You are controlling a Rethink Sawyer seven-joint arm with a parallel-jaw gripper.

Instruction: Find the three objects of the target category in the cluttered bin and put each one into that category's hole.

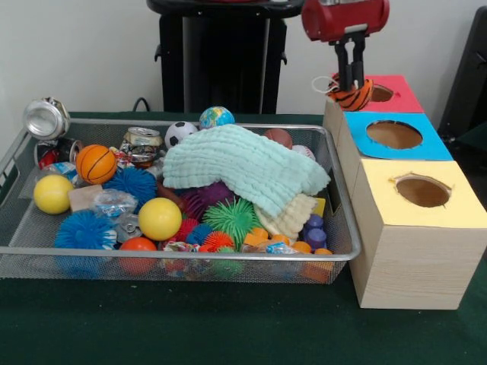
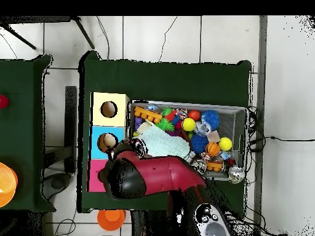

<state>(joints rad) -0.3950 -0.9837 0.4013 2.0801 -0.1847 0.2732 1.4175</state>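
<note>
From where I stand, the wire mesh bin [image 1: 15,163] sits on the left of the green tabletop [image 1: 183,327], heaped with clutter: a crushed silver can [image 1: 46,118] perched on its far left corner, a small orange basketball [image 1: 96,163], two yellow balls, blue spiky balls, and a pale mint-green cloth [image 1: 240,167] draped over the middle. A small black-and-white football [image 1: 179,133] and a little globe ball [image 1: 217,117] lie along the far rim.

To the right stands the row of wooden boxes with round holes: the yellow-topped box [image 1: 415,228] nearest me, the blue-topped box [image 1: 396,137] in the middle, the red-topped box [image 1: 396,93] farthest.

The claw [image 1: 351,85] hangs under the red arm [image 1: 342,19], clamped on a small orange ball with black stripes [image 1: 354,97]. That ball sits just at the red box's left edge, beside its hole [image 1: 380,93] rather than over it.

To do this well, I judge the ball needs carrying a little further right, until it is centred over the hole, before the claw lets go; released here, it could catch the rim or the box's corner and roll off onto the tabletop.

There is open air above the boxes, and nothing tall stands between the claw and the hole. The bin's right wall is close beside the boxes, so any sideways move should stay high.
</note>
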